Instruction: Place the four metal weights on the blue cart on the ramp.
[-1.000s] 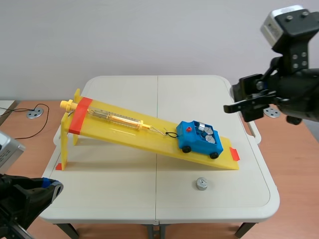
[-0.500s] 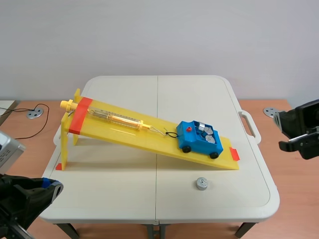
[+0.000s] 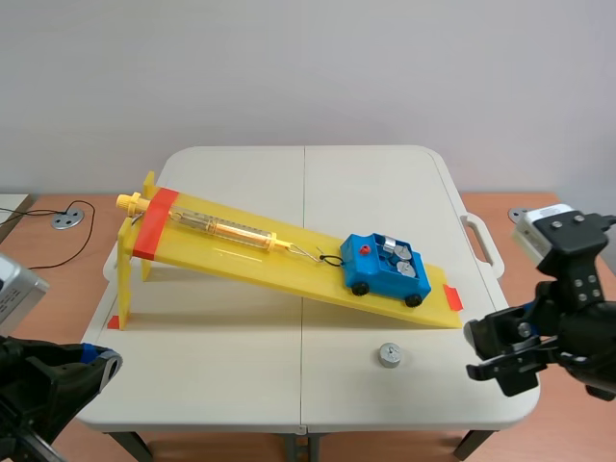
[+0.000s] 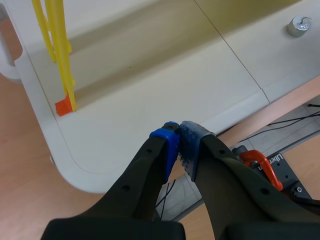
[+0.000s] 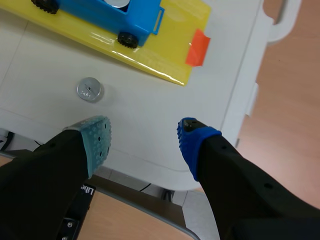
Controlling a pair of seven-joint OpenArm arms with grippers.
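Metal weight on table, beside yellow ramp

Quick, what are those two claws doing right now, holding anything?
Left gripper: shut, holding nothing.
Right gripper: open, empty, with the loose weight just ahead of it.

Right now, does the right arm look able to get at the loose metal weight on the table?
Probably yes. The right claw is open, and the weight lies on the table just ahead of it, with nothing between them.
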